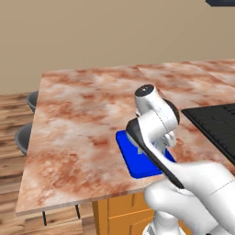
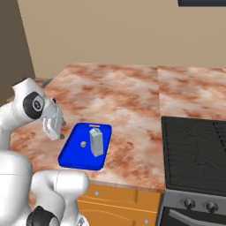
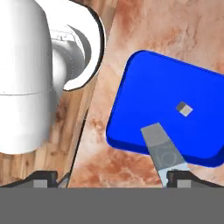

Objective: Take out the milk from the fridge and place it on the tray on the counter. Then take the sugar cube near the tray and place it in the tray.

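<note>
Right base view, left to right: white arm, then the blue tray [image 2: 70, 156] on the marbled worktop [image 2: 128, 97], the sugar cube [image 2: 82, 144] lying in it just beside the upright milk [image 2: 96, 141], and a black stovetop [image 2: 194, 150] further right. Claw [image 3: 111, 176] above the tray, fingertips wide apart, holding nothing.

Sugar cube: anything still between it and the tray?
No. The sugar cube already lies inside the tray, on the blue floor beside the upright milk and apart from it. The gripper is open and holds nothing, above the tray's near edge in the hand view.
</note>
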Tool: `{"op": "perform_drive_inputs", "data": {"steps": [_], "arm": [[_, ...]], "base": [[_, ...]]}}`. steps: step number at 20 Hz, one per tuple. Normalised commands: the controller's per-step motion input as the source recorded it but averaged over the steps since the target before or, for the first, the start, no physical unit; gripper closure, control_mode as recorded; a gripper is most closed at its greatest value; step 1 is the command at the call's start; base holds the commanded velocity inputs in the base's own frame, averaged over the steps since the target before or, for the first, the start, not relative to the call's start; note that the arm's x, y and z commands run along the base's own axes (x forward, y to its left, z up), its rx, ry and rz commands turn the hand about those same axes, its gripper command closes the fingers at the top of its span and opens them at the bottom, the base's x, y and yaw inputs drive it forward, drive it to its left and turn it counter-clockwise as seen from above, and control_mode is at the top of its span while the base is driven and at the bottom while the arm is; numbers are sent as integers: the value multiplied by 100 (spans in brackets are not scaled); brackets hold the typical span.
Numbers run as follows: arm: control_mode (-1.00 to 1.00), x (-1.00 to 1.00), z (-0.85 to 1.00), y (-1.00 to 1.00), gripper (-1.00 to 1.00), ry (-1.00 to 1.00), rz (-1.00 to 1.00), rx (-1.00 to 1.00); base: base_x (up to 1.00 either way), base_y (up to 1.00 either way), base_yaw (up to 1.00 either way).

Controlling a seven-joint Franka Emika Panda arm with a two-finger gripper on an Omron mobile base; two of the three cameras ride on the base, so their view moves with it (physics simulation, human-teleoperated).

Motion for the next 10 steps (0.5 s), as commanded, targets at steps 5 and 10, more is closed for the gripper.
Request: {"op": "perform_drive_inputs", "data": {"steps": [5,10], "arm": [[-100,-93,76,-57,-100,-16,12,0],[-100,-89,95,-32,-100,-19,14,0]], "base": [[0,0,0],[0,0,0]]}}
